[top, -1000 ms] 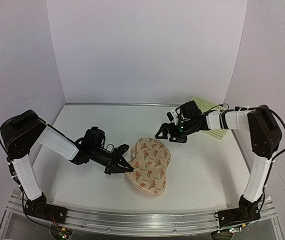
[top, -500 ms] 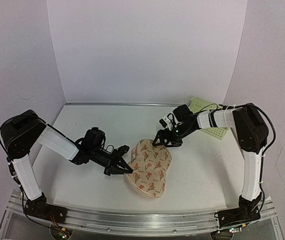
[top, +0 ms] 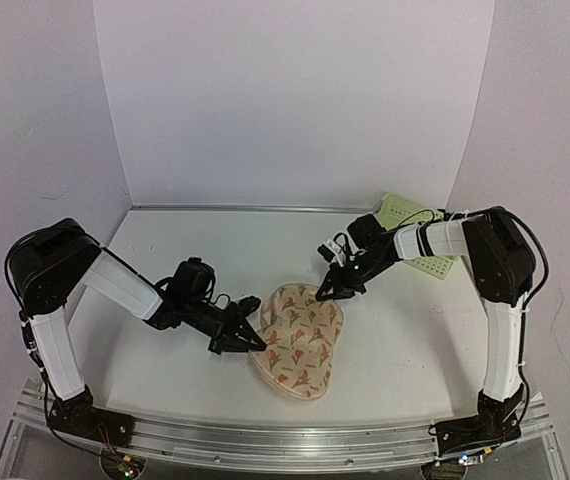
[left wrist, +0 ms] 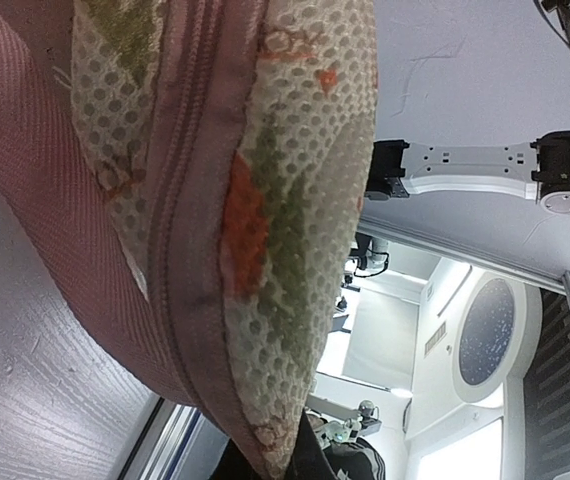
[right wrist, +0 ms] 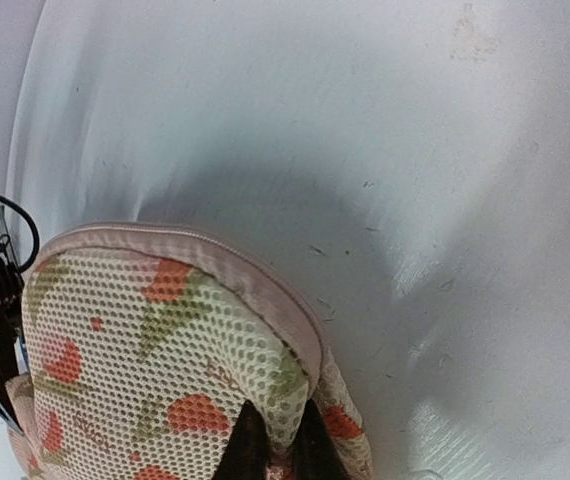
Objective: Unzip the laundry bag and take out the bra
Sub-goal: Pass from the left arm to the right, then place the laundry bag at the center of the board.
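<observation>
Item: laundry bag (top: 300, 340), on table (top: 165, 250), zip (left wrist: 183, 200) shut where visible, bra unseen, presumably inside; left hand (top: 248, 340) clamped shut on bag's left edge, right hand (top: 325, 292) pinched on its far rim; unzipping and removal both outstanding.

The left arm (top: 120, 285) reaches low toward 3 o'clock, left fingers (top: 239, 336) pressed together; the right arm (top: 435, 240) stretches toward 8 o'clock, right fingers (right wrist: 249, 446) pinched nearly closed
</observation>
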